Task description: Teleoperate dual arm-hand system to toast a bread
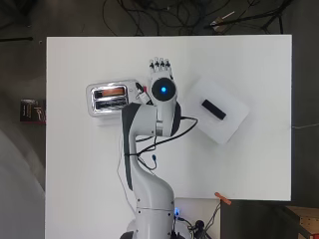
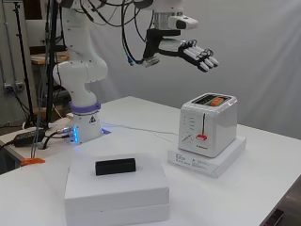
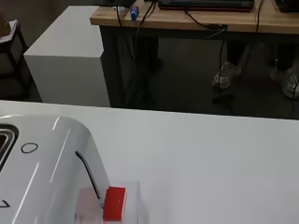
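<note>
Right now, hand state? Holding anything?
Black and white robot hand: open, fingers straight, holding nothing, up in the air above the white two-slot toaster.

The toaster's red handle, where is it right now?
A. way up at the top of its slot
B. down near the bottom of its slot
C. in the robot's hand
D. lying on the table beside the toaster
B. In the side view the red handle sits low on the front of the toaster, at the bottom of its dark slot, while the hand hovers open above, touching nothing.
</note>
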Robot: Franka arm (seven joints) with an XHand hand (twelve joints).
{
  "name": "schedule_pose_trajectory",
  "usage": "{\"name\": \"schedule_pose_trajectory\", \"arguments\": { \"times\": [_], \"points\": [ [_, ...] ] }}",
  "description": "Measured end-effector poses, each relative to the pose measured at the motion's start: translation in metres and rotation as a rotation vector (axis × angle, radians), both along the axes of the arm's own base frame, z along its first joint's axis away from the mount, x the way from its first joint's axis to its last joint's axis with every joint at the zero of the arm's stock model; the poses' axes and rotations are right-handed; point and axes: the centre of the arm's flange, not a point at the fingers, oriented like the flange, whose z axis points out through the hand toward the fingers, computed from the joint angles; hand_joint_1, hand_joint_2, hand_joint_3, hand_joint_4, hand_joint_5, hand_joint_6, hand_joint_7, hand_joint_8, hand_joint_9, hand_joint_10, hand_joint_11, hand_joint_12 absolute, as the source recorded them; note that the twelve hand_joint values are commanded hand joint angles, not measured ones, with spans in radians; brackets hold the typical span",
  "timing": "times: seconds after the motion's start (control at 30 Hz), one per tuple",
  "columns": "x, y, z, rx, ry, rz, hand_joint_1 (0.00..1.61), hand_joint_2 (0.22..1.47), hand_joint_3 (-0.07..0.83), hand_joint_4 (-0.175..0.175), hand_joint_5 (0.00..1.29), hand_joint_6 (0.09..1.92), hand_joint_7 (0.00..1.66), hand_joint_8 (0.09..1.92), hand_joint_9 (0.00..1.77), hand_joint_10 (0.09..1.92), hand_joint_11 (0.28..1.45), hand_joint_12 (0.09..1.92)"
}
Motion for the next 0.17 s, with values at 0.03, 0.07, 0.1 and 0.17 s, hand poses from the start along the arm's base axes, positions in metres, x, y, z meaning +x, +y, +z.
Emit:
{"name": "schedule_pose_trajectory", "arguments": {
  "times": [0.03,0.07,0.1,0.17],
  "points": [
    [-0.004,-0.001,-0.002,-0.009,0.004,-0.014,0.00,1.17,0.006,0.011,0.33,0.09,0.26,0.09,0.30,0.09,0.38,0.09],
    [-0.007,-0.002,-0.005,-0.013,0.011,-0.029,0.00,1.17,0.006,0.011,0.33,0.09,0.26,0.09,0.30,0.09,0.38,0.09],
    [-0.011,-0.003,-0.007,-0.014,0.018,-0.041,0.00,1.17,0.006,0.012,0.33,0.09,0.27,0.09,0.31,0.09,0.38,0.09],
    [-0.016,-0.005,-0.011,-0.016,0.028,-0.045,0.00,1.17,0.004,0.012,0.34,0.09,0.27,0.09,0.31,0.09,0.39,0.09]
  ]
}}
